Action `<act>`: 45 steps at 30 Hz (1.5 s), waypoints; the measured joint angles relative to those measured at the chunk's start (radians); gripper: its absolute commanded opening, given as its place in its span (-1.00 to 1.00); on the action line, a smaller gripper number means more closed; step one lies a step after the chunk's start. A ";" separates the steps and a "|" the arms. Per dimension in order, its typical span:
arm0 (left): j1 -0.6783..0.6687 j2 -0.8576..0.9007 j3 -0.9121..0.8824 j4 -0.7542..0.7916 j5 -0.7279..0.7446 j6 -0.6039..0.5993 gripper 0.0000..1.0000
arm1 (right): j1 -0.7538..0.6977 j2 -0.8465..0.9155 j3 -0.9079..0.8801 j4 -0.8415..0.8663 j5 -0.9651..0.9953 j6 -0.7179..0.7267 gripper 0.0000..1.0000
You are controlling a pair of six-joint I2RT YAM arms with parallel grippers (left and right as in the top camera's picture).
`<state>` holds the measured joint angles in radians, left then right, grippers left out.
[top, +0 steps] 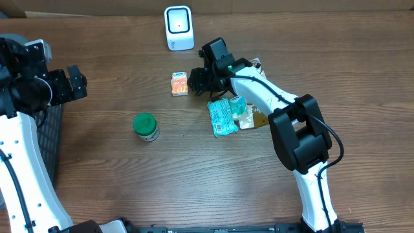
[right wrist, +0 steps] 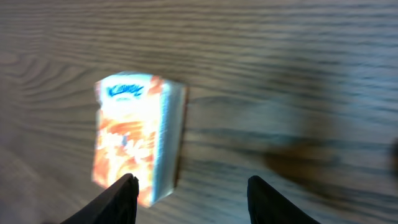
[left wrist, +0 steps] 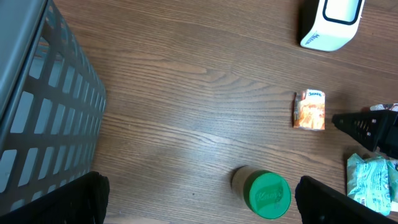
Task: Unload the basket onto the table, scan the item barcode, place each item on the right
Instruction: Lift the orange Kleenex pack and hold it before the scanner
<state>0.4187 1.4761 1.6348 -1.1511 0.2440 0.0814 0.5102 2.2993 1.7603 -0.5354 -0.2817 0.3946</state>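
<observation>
Right pincer (top: 196,80), overhead: jaws hard to read under black wrist, tips just beside small orange-and-white packet (top: 180,83) on brown wooden worktop (top: 116,175). White box-shaped barcode scanner (top: 179,28) well apart. Left pincer (top: 79,83) spread wide, empty, far left.
Left wrist: grey mesh basket (left wrist: 50,112) cut off by frame edge; green-lidded jar (left wrist: 268,194) near packet.
Right wrist: blurred; fingers (right wrist: 121,199) apart, nothing between; packet lies ahead of left one.

This looked like a mock shop checkout. A white barcode scanner (top: 179,27), a grey mesh basket (left wrist: 37,112), an orange packet (top: 180,83) and a green-lidded jar (top: 145,126) sat on a wooden table (top: 129,188).
</observation>
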 measured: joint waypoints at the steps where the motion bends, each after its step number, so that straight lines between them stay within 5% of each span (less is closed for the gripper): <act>1: 0.000 0.000 0.000 0.000 0.000 0.000 0.99 | 0.001 0.000 0.000 0.001 -0.021 0.000 0.08; 11: 0.000 0.000 0.000 0.000 0.000 0.000 0.98 | 0.027 0.038 0.002 0.057 -0.085 -0.001 -0.09; 16: 0.000 0.000 0.000 0.000 0.000 0.000 0.99 | 0.045 0.066 0.007 0.069 -0.079 0.020 -0.68; 20: 0.000 0.000 0.000 0.000 0.000 0.000 0.99 | 0.048 0.073 0.008 0.078 -0.077 0.028 -0.92; 29: 0.000 0.000 0.000 0.000 0.000 0.000 0.99 | 0.010 0.071 0.013 -0.008 -0.229 0.019 -0.92; 45: 0.000 0.000 0.000 0.000 0.000 0.000 0.99 | -0.145 -0.235 0.020 -0.145 -1.112 -0.262 -0.92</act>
<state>0.4187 1.4761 1.6348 -1.1511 0.2440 0.0814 0.3649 2.0640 1.7805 -0.6804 -1.3933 0.1329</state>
